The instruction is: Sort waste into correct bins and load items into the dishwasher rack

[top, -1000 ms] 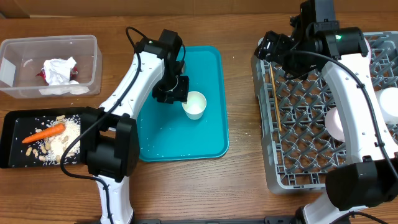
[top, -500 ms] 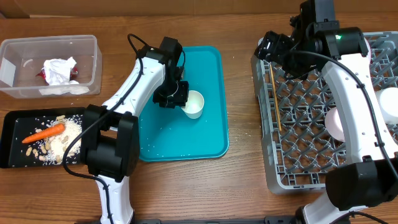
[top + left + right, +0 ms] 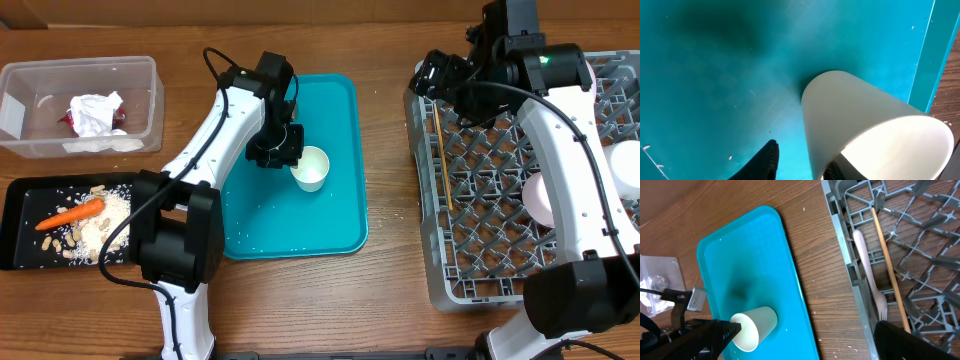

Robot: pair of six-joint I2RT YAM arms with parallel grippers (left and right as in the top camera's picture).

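The left gripper [image 3: 277,150] stands narrowed astride the rim of the cup [image 3: 312,168] on the teal tray [image 3: 330,215]. One finger is inside and one outside with a gap, likely to lift it for the rack [image 3: 490,200]. Beside it, a carrot [image 3: 70,214] lies sorted in the black tray [image 3: 18,250]. Farther off, the right gripper [image 3: 440,78] hangs wide and empty over the rack's corner. Napkins [image 3: 95,112] sit in the clear tub [image 3: 80,62] at the back. Bare wooden table [image 3: 390,300]; no room shows.
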